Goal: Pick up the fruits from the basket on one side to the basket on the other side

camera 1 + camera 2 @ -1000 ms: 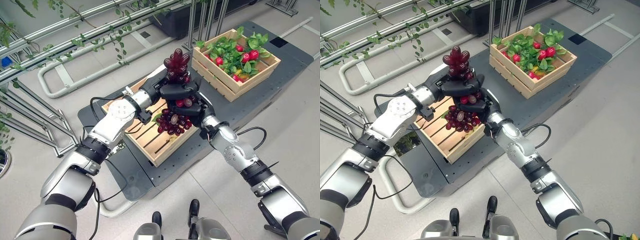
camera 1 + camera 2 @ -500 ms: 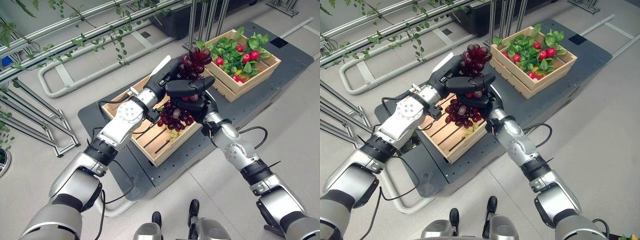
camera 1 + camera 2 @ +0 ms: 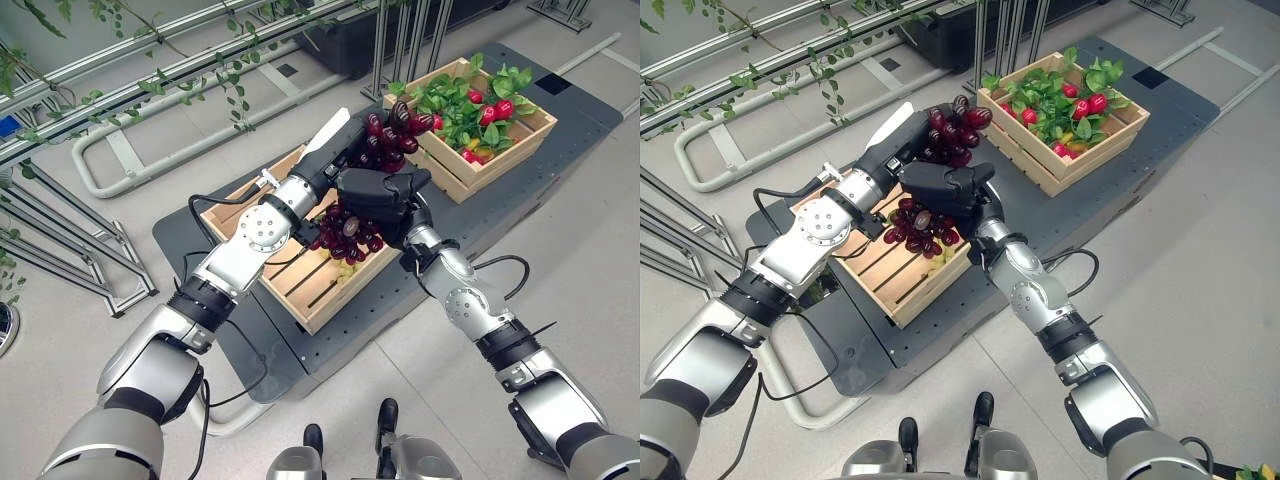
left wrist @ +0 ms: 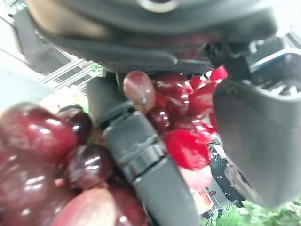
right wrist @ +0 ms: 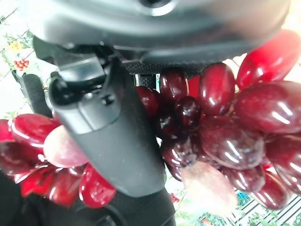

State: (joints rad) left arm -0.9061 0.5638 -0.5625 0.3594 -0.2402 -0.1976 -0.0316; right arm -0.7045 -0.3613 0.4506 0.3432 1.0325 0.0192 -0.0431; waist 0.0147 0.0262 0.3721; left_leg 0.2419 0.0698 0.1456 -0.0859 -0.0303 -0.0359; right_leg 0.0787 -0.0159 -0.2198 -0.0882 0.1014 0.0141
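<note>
Having carried grape bunch [image 3: 392,133] closer to leafy crate [image 3: 520,135], left robot hand [image 3: 345,145] releasing it; right robot hand [image 3: 385,195] grasping second bunch [image 3: 345,232] beside.

Dark red grapes [image 3: 392,135], pale wooden crates [image 3: 318,292], green leaves [image 3: 447,98], dark hands

Greenhouse-style test lab: metal rails [image 3: 180,60] with vines [image 3: 190,85], wooden fruit crates [image 3: 500,140], concrete floor [image 3: 600,250].
</note>
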